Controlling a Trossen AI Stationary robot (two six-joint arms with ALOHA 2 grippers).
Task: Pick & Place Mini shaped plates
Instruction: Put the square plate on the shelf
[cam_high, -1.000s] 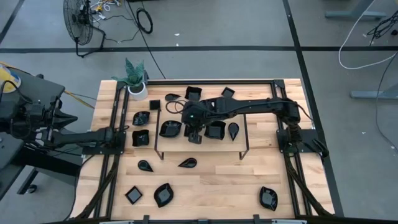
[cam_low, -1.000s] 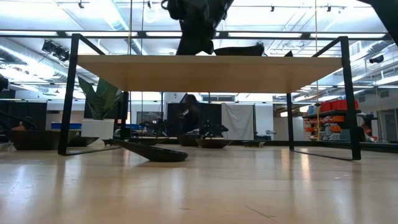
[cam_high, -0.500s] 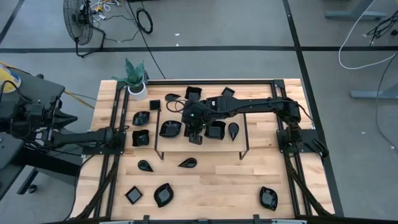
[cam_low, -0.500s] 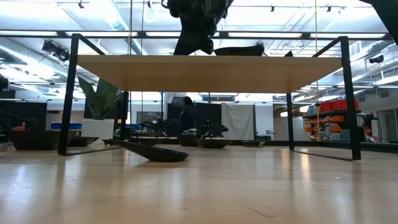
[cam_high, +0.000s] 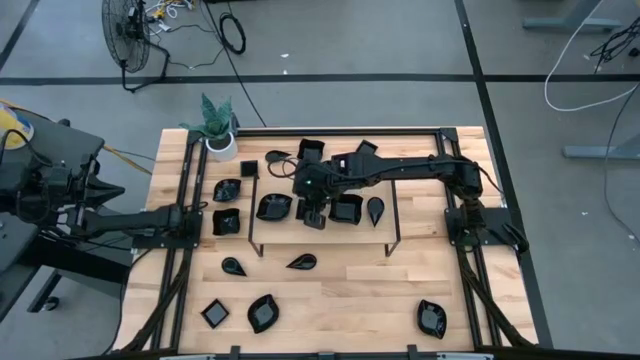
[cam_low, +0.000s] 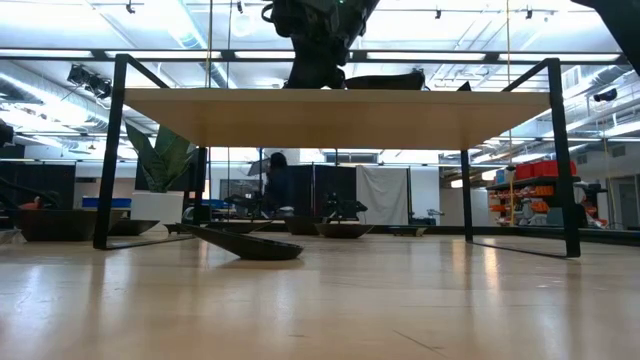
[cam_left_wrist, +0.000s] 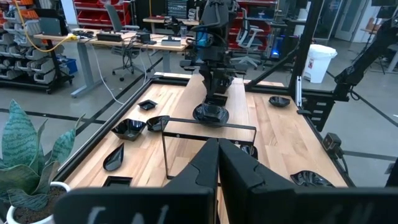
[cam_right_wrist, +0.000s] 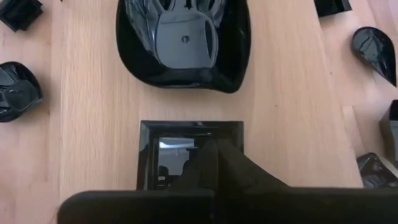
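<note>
Many mini shaped plates, glossy black, lie over the wooden table, among them a teardrop (cam_high: 302, 262) and a leaf shape (cam_high: 263, 312). Others sit on a raised wooden shelf (cam_low: 330, 105) with a black frame. My right gripper (cam_high: 312, 208) (cam_right_wrist: 214, 158) is shut directly over a small square plate (cam_right_wrist: 186, 152) on that shelf. Just beyond that plate lies a larger wavy plate (cam_right_wrist: 183, 43) (cam_left_wrist: 210, 114). My left gripper (cam_left_wrist: 217, 165) waits, shut, at the table's left side, holding nothing. My right gripper points steeply down at the square plate's inside (cam_right_wrist: 168, 155) with shut fingers. The fingers themselves hide their tips, so I cannot tell whether they touch the plate. The plate lies flat on the shelf.
A white pot with a green plant (cam_high: 218, 135) stands at the far left corner. More plates (cam_high: 346, 208) (cam_high: 375, 208) lie close to the right gripper on the shelf. Bare wood shows along the near middle of the table (cam_high: 350, 300). A person (cam_low: 272, 180) is in the room behind.
Both arms have kept still and no plate has moved. In the room behind the table, a person has walked toward the left of the low view.
</note>
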